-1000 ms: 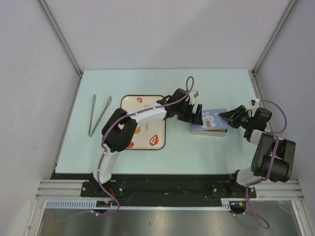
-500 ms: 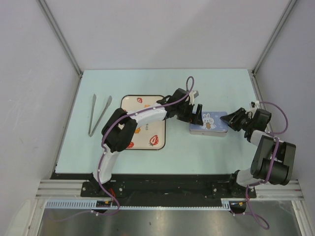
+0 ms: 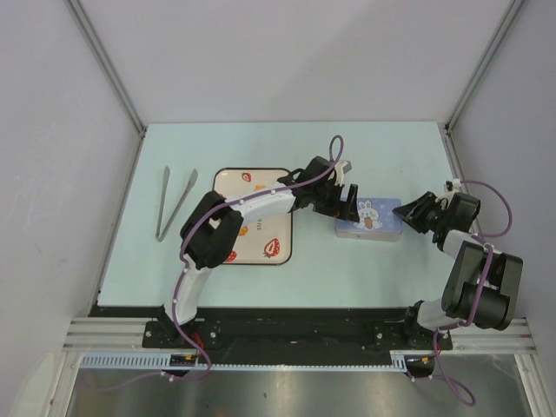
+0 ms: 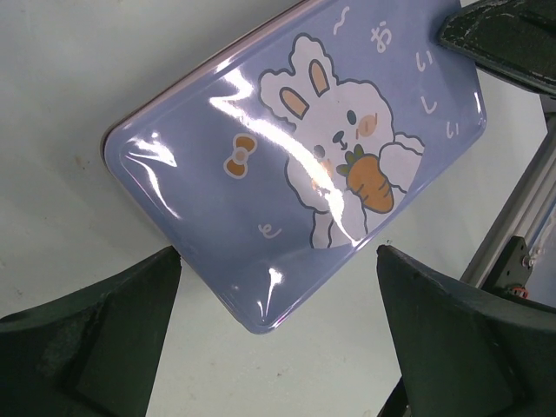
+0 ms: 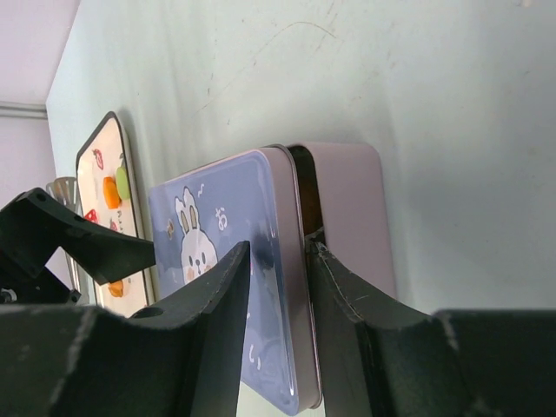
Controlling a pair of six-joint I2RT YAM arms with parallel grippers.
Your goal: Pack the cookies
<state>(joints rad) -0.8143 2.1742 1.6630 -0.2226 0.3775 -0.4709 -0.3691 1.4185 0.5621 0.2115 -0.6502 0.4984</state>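
On the table [image 3: 373, 156], right fingers [image 5: 217, 321] pinch the lid [image 5: 217, 230]; left fingers [image 4: 87, 339] gape.

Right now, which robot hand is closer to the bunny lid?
Right. The right gripper pinches the bunny lid at its right edge. The left gripper hangs open over the lid's other end, not gripping it.

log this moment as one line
left claw: open, above lid | right claw: shut on lid edge | lid: ajar on pink base | cookies: not visible
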